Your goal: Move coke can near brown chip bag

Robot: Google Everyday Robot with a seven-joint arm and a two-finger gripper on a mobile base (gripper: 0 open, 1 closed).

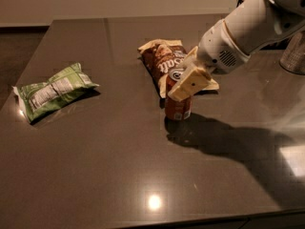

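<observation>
Gripping the upright coke can (178, 108) at mid-tabletop (109, 156), just beside the brown chip bag (161, 56), the gripper (183, 85) should seat it flat, release gently, and lift straight up without brushing the bag.
</observation>
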